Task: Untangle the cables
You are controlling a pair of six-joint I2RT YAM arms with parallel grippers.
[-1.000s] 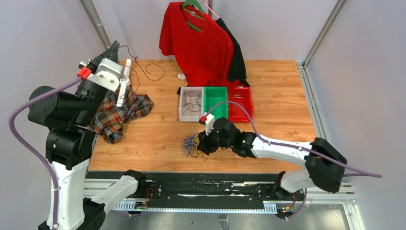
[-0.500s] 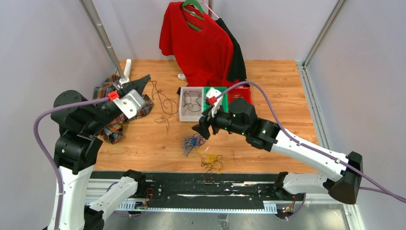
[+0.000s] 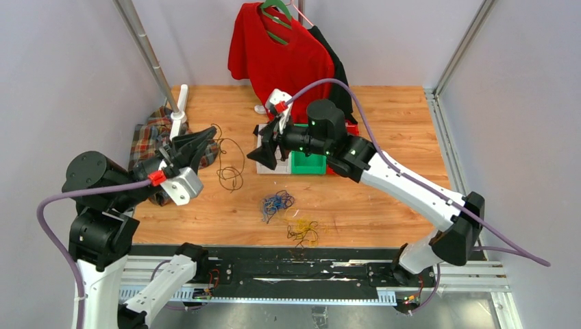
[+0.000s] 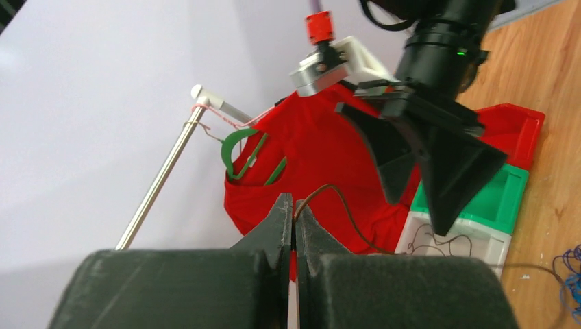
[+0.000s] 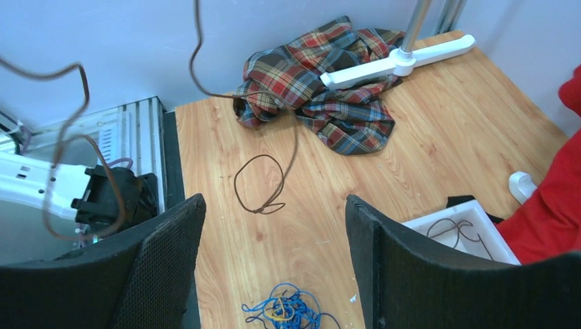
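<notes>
Top external, dark cable (image 3: 231,178) looping, blue tangle (image 3: 276,203) — yellow-black clump (image 3: 303,232) beside

White arm links (image 3: 411,188), black joints (image 3: 89,171), purple cables (image 3: 329,80), red connectors (image 3: 157,178), black tool fingers (image 5: 164,260)

The worktop (image 3: 397,137) is orange-brown with wood grain; near its front edge lie a blue tangle (image 3: 276,203) and, closer to that edge, a yellow-and-black tangle (image 3: 303,229), while a dark brown cable (image 3: 230,177) loops toward the left side. By the left edge lies a cloth (image 3: 147,137) in red, dark green and yellow plaid. At the back hang a red shirt (image 3: 288,62) on a green hanger (image 3: 274,14) and a black garment (image 3: 340,86), with a white bin (image 4: 497,250), a green bin (image 3: 308,164) and a red bin (image 4: 514,137) just before them.
</notes>
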